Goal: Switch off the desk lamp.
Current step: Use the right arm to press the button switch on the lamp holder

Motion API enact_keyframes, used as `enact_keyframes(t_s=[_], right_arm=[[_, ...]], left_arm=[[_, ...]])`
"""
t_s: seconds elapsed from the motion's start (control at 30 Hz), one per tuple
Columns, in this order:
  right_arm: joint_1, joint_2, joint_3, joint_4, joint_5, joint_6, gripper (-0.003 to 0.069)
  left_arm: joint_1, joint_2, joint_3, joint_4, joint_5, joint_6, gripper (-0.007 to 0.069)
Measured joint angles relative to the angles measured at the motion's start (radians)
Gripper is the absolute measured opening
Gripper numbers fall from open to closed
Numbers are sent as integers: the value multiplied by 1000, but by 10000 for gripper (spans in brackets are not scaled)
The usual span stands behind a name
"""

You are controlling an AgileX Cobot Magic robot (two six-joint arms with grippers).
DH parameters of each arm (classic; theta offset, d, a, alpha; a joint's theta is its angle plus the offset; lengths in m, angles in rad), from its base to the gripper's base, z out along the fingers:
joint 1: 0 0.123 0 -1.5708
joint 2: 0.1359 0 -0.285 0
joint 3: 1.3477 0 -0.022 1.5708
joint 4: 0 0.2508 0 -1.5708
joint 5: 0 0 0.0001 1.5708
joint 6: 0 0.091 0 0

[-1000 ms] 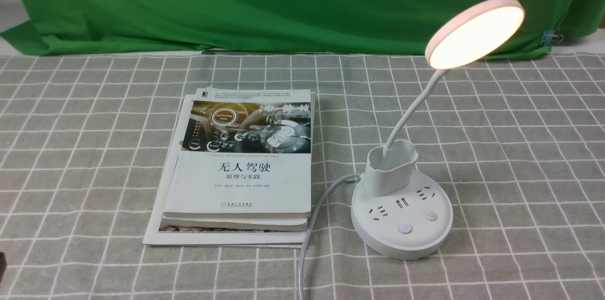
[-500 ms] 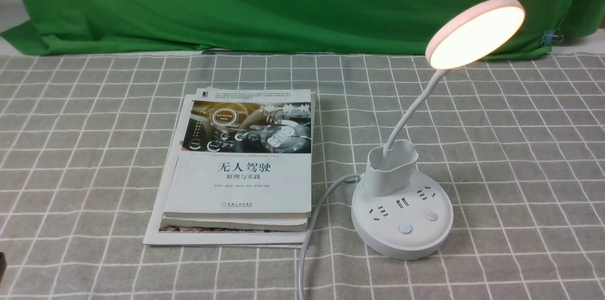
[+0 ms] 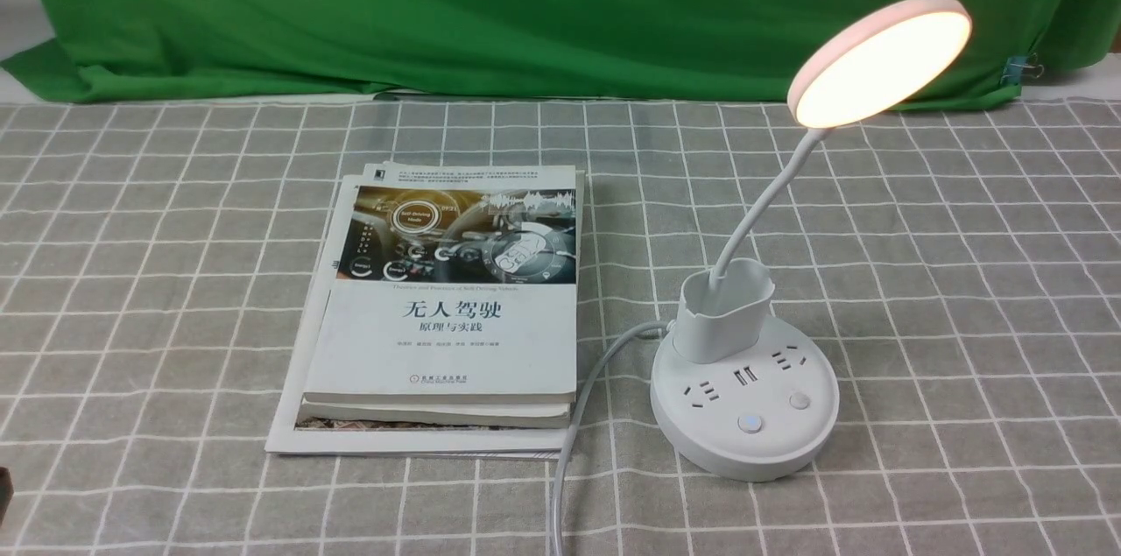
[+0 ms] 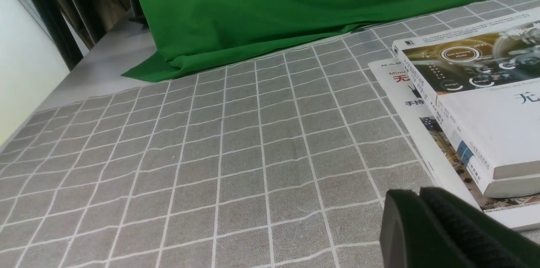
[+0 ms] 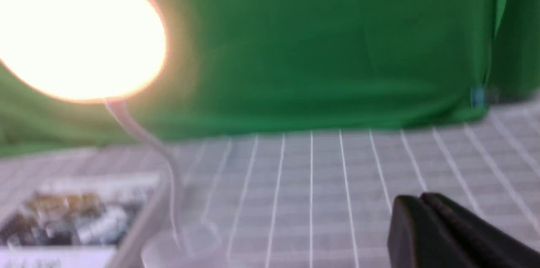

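Observation:
The desk lamp stands right of centre on the checked cloth, and its round disc head (image 3: 880,61) glows warm white. A thin neck (image 3: 762,197) bends down into a small cup (image 3: 725,315) on the round base (image 3: 744,442). The base carries sockets and two buttons, one (image 3: 749,425) towards the front and one (image 3: 799,401) to its right. My left gripper (image 4: 419,194) is shut and empty, well above the cloth beside the books. My right gripper (image 5: 419,198) is shut and empty, off to the right of the lamp's lit head (image 5: 80,33). The front view shows neither gripper's fingers.
A stack of books (image 3: 447,311) on a magazine lies just left of the lamp. The lamp's grey cable (image 3: 569,442) runs between them to the front edge. A green cloth backdrop (image 3: 525,4) closes off the far side. The right wrist view is blurred.

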Motion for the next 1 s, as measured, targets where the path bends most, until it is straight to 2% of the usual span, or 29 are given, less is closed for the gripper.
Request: enact_keyframes(t_s=[0.27, 0.47, 0.63, 0.83, 1.0], right_arm=[[0, 262, -5, 0, 10, 29, 52], [0, 405, -63, 0, 142, 53, 55], [0, 525, -198, 0, 298, 44, 31], [0, 646, -315, 0, 432, 23, 34], [16, 734, -359, -2, 465, 11, 34]], left_arm=[[0, 0, 0, 0, 0, 0, 19], [0, 0, 0, 0, 0, 0, 19], [0, 0, 0, 0, 0, 0, 19], [0, 0, 0, 0, 0, 0, 19], [0, 0, 0, 0, 0, 0, 19]])
